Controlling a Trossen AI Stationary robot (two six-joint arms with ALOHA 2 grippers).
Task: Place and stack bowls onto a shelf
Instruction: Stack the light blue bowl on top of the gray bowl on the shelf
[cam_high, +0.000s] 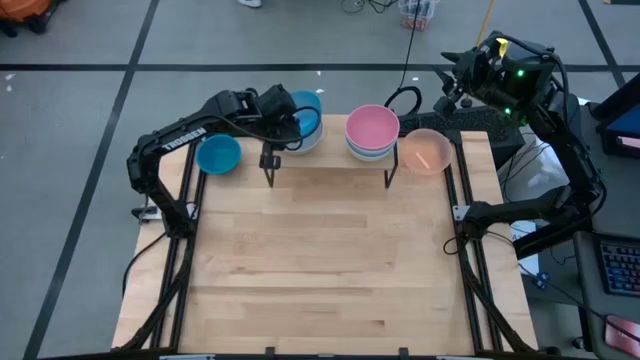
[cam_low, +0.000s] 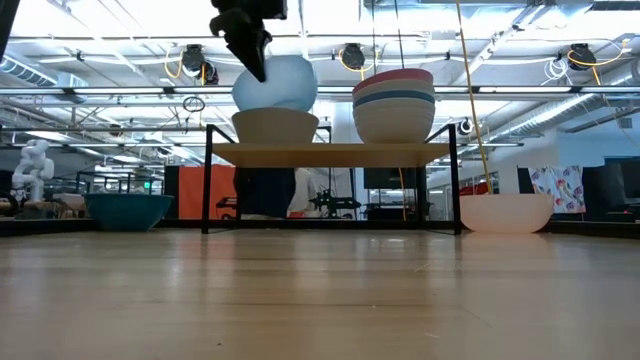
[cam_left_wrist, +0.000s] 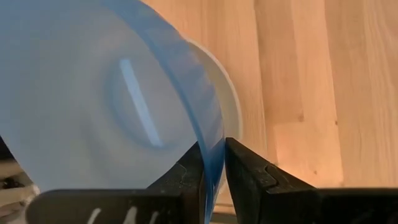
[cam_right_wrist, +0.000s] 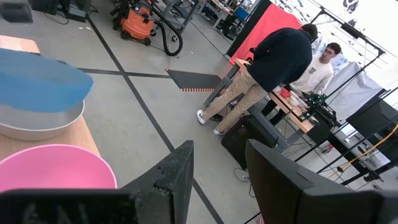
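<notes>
My left gripper (cam_low: 262, 68) is shut on a light blue bowl (cam_low: 280, 82), which tilts over a grey-beige bowl (cam_low: 275, 125) standing on the left half of the shelf (cam_low: 330, 153). The shelf (cam_high: 335, 152) stands on thin black legs at the table's far edge. On its right half is a stack of bowls (cam_high: 372, 131) with a pink one on top. A blue bowl (cam_high: 218, 153) sits on the table left of the shelf, and a peach bowl (cam_high: 428, 150) sits on the table to its right. My right gripper (cam_right_wrist: 217, 180) is open, raised beyond the far right corner. My left gripper pinches the light blue bowl's rim (cam_left_wrist: 211, 152), one finger inside the bowl and one outside. The fingers (cam_left_wrist: 249, 168) come slanting down from above and from the table's left. The bowl is tilted, with its lower side at the grey-beige bowl's rim (cam_low: 262, 110).
The wide wooden tabletop (cam_high: 320, 260) stretches toward the near edge in front of the shelf. My right arm (cam_high: 560, 150) stands off the table's right side. People (cam_right_wrist: 280, 62) stand at a bench in the room beyond.
</notes>
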